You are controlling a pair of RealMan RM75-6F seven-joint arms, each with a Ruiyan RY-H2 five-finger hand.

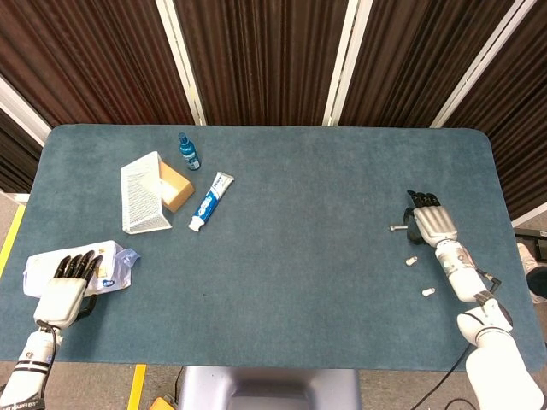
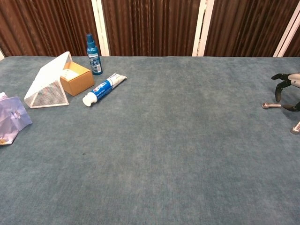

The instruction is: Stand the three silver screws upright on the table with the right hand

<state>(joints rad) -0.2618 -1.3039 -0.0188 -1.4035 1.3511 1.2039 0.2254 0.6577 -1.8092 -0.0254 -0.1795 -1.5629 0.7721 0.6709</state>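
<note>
Three silver screws lie on the blue table at the right. The farthest screw [image 1: 396,227] [image 2: 271,105] lies on its side. A second screw [image 1: 411,260] [image 2: 296,128] and a third screw [image 1: 428,292] lie nearer the front edge. My right hand [image 1: 430,224] [image 2: 287,89] is down at the table just right of the farthest screw, fingers curved down and apart around its shaft end, holding nothing. My left hand [image 1: 68,286] rests flat at the front left, fingertips on a plastic bag [image 1: 111,260].
At the back left stand a blue spray bottle [image 1: 188,151] [image 2: 93,48], a white mesh box [image 1: 141,193] [image 2: 47,82] leaning on a brown carton [image 1: 177,186] [image 2: 77,77], and a toothpaste tube [image 1: 210,202] [image 2: 104,89].
</note>
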